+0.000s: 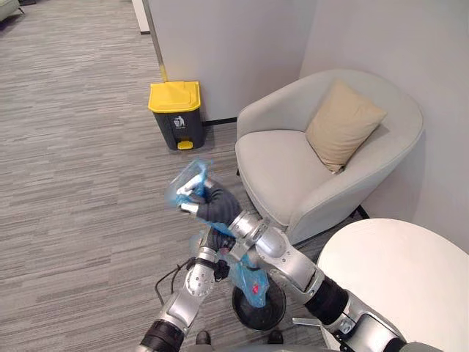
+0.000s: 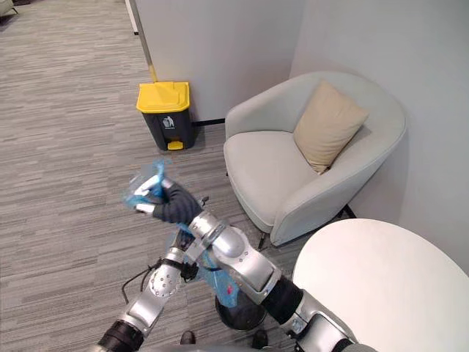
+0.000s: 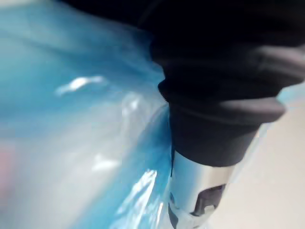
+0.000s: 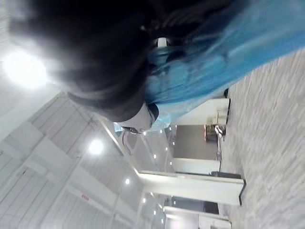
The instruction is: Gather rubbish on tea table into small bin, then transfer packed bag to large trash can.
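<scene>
- Right hand (image 1: 211, 205) of mine is clamped on the neck of the translucent blue plastic rubbish bag (image 1: 242, 275), which hangs over the round black small bin (image 1: 258, 314).
- My left hand (image 1: 218, 239) sits against the bag's middle; I cannot tell its grip.
- Ahead, well apart, stands the dark grey trash can with a yellow lid (image 1: 176, 110); I should keep the neck pinched and carry steadily.

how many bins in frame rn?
2. A yellow-lidded trash can stands by the wall left of the armchair; a small black bin sits on the floor under the blue bag gripped by the right hand. The bag partly covers it.
</scene>
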